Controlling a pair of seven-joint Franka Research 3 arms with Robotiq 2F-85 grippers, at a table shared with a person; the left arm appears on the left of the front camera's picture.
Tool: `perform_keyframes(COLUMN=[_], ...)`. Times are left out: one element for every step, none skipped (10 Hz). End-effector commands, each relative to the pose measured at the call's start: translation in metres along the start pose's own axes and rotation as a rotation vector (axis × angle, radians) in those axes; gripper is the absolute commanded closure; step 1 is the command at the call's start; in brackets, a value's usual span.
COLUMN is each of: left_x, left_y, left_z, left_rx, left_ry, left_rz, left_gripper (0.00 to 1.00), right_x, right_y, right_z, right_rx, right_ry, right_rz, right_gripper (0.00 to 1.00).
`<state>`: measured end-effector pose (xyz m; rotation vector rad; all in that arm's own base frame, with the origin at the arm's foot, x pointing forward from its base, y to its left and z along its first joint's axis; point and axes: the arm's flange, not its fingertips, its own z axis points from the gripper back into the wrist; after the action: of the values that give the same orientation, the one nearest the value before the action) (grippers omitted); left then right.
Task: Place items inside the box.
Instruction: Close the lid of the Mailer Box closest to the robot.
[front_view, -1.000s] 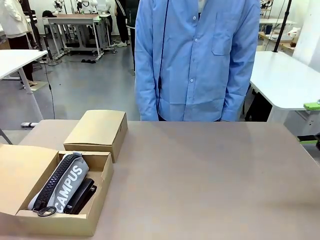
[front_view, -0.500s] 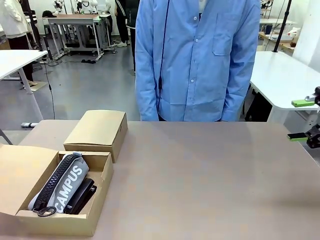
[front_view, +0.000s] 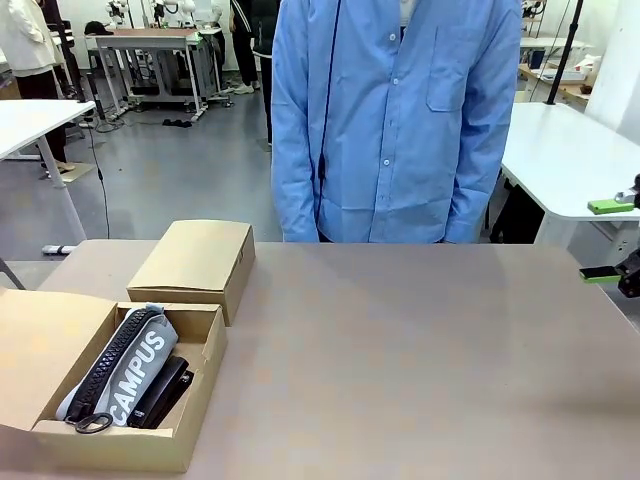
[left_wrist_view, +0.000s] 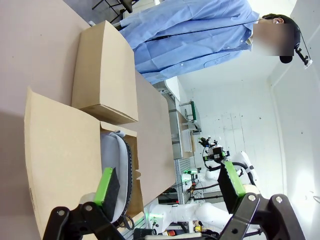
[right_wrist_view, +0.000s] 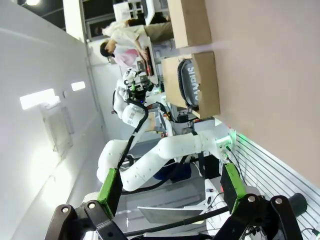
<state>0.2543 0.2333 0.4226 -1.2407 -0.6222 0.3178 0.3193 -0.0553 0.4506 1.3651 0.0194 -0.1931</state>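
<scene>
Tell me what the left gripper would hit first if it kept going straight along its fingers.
Probably nothing near: the left gripper, jaws open, points almost level, above the open box and the light grey CAMPUS pouch inside. Depth is unclear, so this is a guess.

Open brown cardboard box (front_view: 195, 385): shallow, rectangular, flap raised, leaning out to its left; stands at the worktop's near left corner, its long sides running roughly from near edge to far edge.

Light grey zip pouch lettered CAMPUS (front_view: 140, 375): soft fabric, white capitals along its length, black zip down its left side with a ring pull at the near end. Lies lengthwise inside the box, filling the left and middle, tilted slightly.

Black stapler (front_view: 165, 390): long, narrow, glossy. Lies inside the box along the pouch's right side, touching it, against the right wall. Whether a second one lies beneath cannot be told.
</scene>
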Motion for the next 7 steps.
perform_keyframes(left_x=[-0.001,0.000,0.000,-0.001,-0.003,-0.010,-0.015], left_y=[-0.001,0.000,-0.015,-0.028,-0.038,-0.044,-0.045], left_z=[-0.001,0.000,-0.007,-0.008,-0.011,-0.017,-0.027], left_rx=[-0.025,0.000,-0.142,-0.198,-0.226,-0.244,-0.216], left_ry=[-0.012,0.000,0.111,0.135,0.124,0.191,0.208], left_rz=[-0.018,0.000,-0.264,-0.454,-0.606,-0.693,-0.791], left_gripper=[0.00,0.00,0.00,0.00,0.00,0.00,0.00], right_x=[0.003,0.003,0.003,0.003,0.003,0.003,0.003], right_y=[0.004,0.004,0.004,0.004,0.004,0.004,0.004], right_z=[0.000,0.000,0.000,0.000,0.000,0.000,0.000], right_rx=[0.024,0.024,0.024,0.024,0.024,0.024,0.024], right_ry=[0.000,0.000,0.000,0.000,0.000,0.000,0.000], right_rz=[0.023,0.023,0.023,0.023,0.023,0.023,0.023], right_gripper=[0.00,0.00,0.00,0.00,0.00,0.00,0.00])
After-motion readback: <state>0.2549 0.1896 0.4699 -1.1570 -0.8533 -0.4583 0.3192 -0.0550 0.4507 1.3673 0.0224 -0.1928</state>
